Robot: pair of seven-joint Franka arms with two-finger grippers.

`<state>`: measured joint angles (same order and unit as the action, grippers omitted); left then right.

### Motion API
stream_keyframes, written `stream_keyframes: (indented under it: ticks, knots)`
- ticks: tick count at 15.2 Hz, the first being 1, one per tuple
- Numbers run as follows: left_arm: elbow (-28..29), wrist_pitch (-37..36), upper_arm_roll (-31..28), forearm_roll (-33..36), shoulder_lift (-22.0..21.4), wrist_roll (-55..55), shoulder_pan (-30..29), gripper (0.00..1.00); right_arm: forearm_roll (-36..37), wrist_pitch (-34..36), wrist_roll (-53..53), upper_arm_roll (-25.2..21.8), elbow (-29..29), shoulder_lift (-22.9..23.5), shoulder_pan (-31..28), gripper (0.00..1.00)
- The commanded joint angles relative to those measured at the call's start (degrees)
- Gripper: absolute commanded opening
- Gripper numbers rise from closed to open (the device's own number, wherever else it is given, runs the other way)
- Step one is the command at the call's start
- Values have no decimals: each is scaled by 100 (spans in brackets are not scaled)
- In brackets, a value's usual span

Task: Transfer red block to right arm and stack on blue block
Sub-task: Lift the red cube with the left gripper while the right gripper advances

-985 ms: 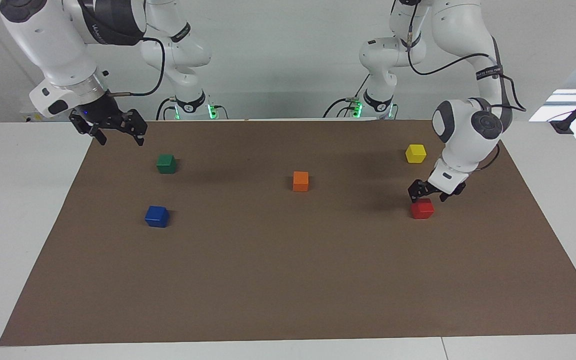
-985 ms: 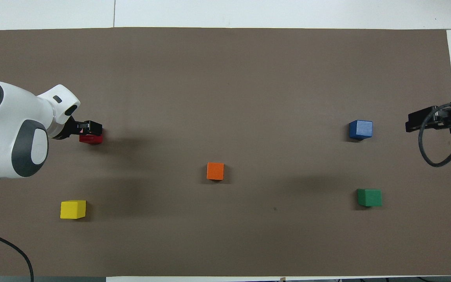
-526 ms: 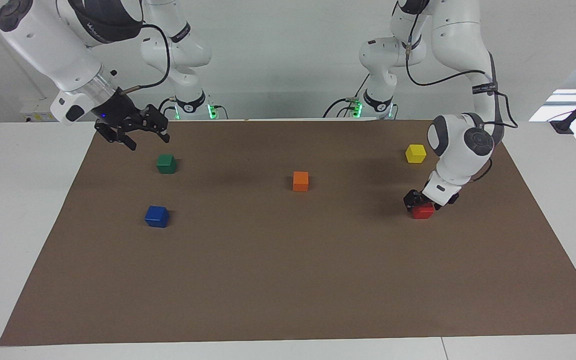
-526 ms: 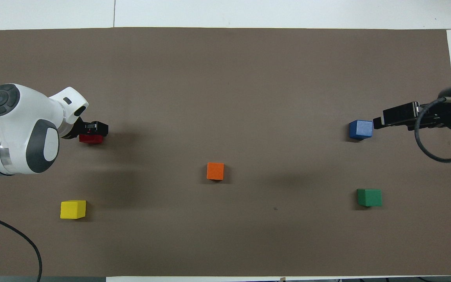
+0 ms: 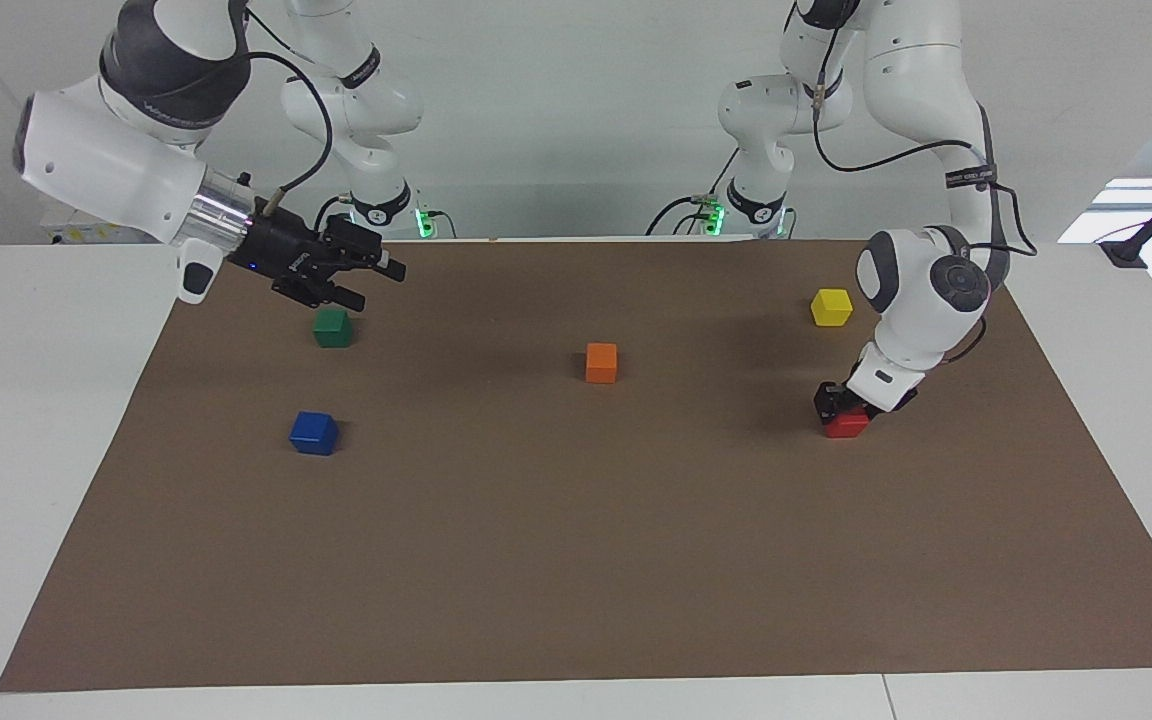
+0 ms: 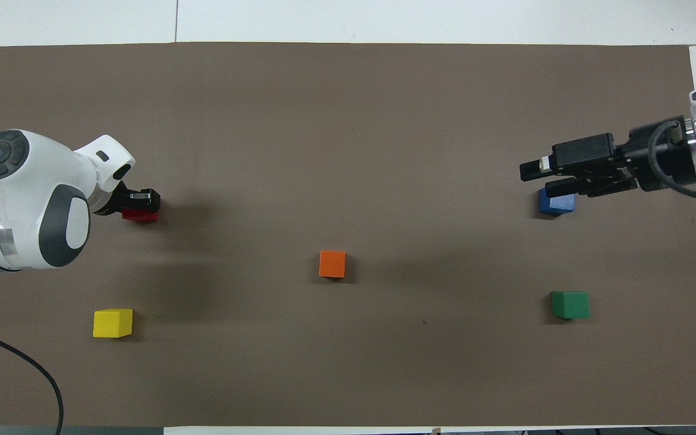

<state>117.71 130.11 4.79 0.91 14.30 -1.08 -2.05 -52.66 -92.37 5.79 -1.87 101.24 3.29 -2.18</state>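
Down low at the left arm's end of the worktop (image 5: pixel 556 560): left tool (image 5: pixel 841 402) pointing steeply downward from a bent white wrist, black fingers (image 6: pixel 145 196) set on either side of the red block (image 5: pixel 848 424), block resting on the brown mat. Closed on it or not, cannot tell; top of the cube half hidden under the black fingers from overhead (image 6: pixel 140 215). Over at the right arm's end: right arm (image 5: pixel 126 150) stretched out nearly level, silver wrist ring showing, black band with white lettering up by the elbow. Right tool (image 5: pixel 366 282) up in the air over the mat near the blue block, fingers parted, nothing between them. From overhead, same tool (image 6: pixel 544 178) covering part of the blue block (image 6: pixel 556 202); in the facing view, blue block (image 5: pixel 314 433) sitting clear on the mat, farther from the robots than the green one. Small plain cubes all round, flat matte faces, crisp edges. Orange block (image 5: pixel 601 362) near the middle of the mat, yellow block (image 5: pixel 831 307) nearer to the robots than the red one. Mat a flat, dull brown sheet over a white worktop, white margins showing at the edges.
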Motion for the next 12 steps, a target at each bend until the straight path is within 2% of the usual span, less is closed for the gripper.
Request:
stream_keyframes:
  ticks: [1,3,6,8,10,12]
  knots:
    - [-46,-195,-4,-203,-15,-259,-76,0,-1303,-18,239,46,587,-74,-160,100]
    - [-317,-512,-13,-958,-50,-803,-76,0,-2175,-1,239,46,931,-110,-108,100]
    - [-757,-1162,13,-1198,-111,-1550,-50,0,-3291,148,248,55,1265,-92,-81,100]
    - [-1038,-1522,31,-1469,-155,-2453,-15,0,-3759,289,274,55,1337,-57,-63,100]
    - [-1258,-1760,31,-2197,-182,-3490,-23,0,-4172,394,492,55,1459,-39,15,100]
    - [-1347,-1954,31,-2586,-278,-4213,-6,0,-4664,456,817,55,1600,48,77,100]
